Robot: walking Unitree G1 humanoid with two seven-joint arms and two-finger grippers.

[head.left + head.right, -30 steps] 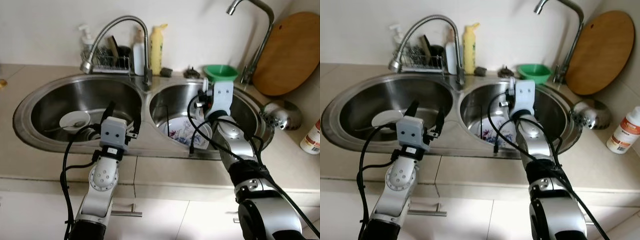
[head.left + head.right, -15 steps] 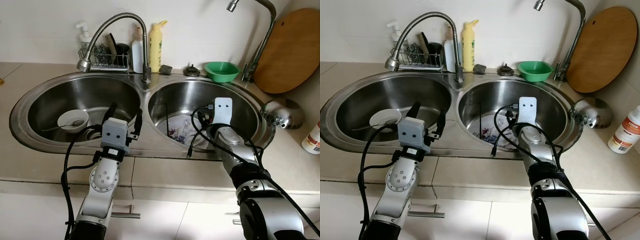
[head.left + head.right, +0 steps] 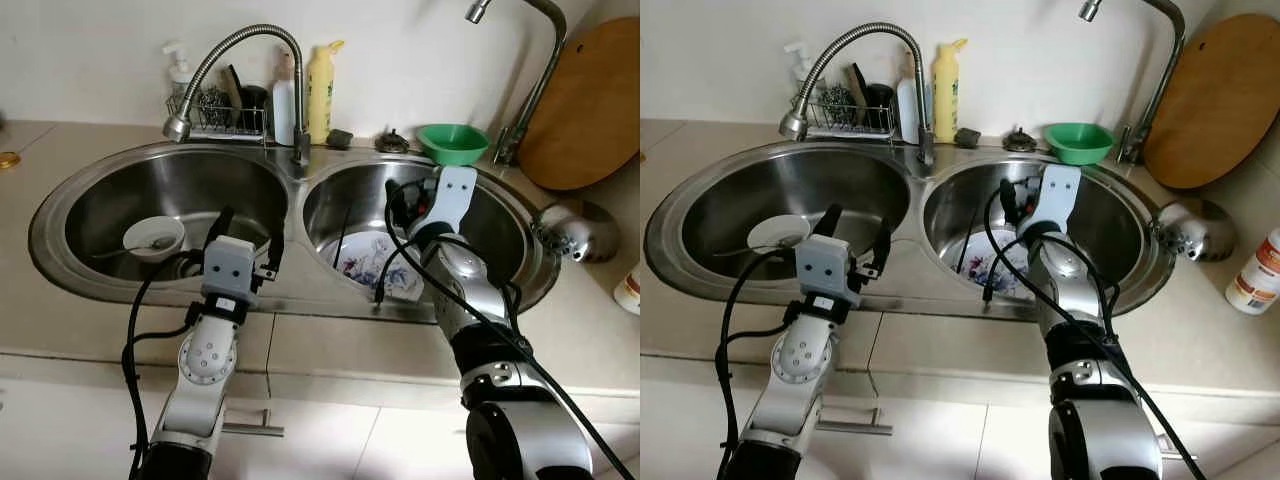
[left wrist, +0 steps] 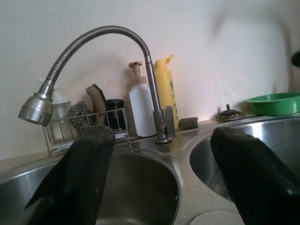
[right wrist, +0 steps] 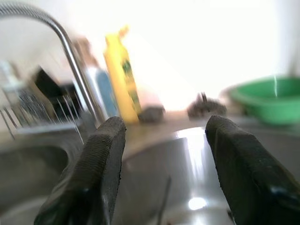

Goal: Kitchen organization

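A white bowl [image 3: 153, 235] with a spoon in it sits in the left basin of the steel double sink [image 3: 290, 290]. A patterned plate [image 3: 365, 262] lies in the right basin, with a thin dark stick [image 3: 341, 240] leaning beside it. My left gripper [image 3: 248, 232] is open at the sink's front rim near the divider, and nothing is between its fingers [image 4: 79, 173]. Above the plate in the right basin, my right gripper [image 3: 405, 200] is open and holds nothing. Its fingers [image 5: 101, 159] point toward the back ledge.
A flexible tap [image 3: 235, 60] arches over the left basin. The back ledge holds a wire rack [image 3: 220, 112] of scrubbers, a white bottle [image 3: 285, 100], a yellow bottle [image 3: 320, 80] and a green bowl [image 3: 447, 142]. A round wooden board [image 3: 590, 100], second tap [image 3: 530, 60] and metal strainer [image 3: 570, 222] stand at the right.
My right gripper has risen a little over the right basin and turned toward the divider. The left gripper stays put. The camera has shifted slightly.
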